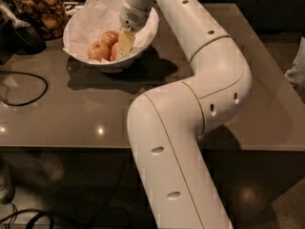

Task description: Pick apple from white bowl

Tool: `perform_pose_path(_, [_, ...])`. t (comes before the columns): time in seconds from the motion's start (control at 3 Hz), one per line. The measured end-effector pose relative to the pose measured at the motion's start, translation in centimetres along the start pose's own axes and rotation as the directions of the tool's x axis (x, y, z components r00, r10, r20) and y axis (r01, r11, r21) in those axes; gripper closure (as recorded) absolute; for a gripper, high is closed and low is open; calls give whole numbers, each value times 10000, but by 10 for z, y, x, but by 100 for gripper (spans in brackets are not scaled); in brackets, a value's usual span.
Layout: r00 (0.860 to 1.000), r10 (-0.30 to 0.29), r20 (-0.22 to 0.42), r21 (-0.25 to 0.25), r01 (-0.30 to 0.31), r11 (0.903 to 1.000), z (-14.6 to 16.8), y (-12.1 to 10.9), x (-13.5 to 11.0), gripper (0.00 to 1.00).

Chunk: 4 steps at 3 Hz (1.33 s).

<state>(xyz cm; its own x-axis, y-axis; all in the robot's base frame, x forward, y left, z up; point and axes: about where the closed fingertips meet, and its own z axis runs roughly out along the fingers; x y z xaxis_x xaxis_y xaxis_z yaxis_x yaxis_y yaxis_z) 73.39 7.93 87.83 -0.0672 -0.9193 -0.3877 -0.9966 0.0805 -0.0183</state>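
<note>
Count on the table (143, 87): one white bowl (76, 25) lined with crumpled paper, three apples inside it, one glass jar of brown snacks (42, 11) and one black cable (28, 75).

The gripper (121, 49) is reaching down into the bowl from the far right rim, its pale tip sitting among the fruit. How far it is open, and whether it is gripping anything, cannot be told.

The apple (114, 52) is lying in the bottom of the bowl, touching the gripper's left side and largely covered by it; only a red sliver is showing. The two other apples (98, 50) (110, 36) are sitting just to its left and behind it.

The apple is showing as round; neither a long axis nor its stem direction can be read.
</note>
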Motion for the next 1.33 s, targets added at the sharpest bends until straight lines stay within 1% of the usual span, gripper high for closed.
perform_pose_path(0.33, [10000, 57, -40, -150, -58, 9999, 8, 0, 3, 36])
perform_pose_path(0.67, [9999, 133, -86, -193, -134, 9997, 12, -1, 5, 39])
perform_pose_path(1.0, [9999, 135, -88, -195, -136, 9997, 12, -1, 5, 57])
perform_pose_path(1.33, [9999, 135, -88, -194, -136, 9997, 12, -1, 5, 80])
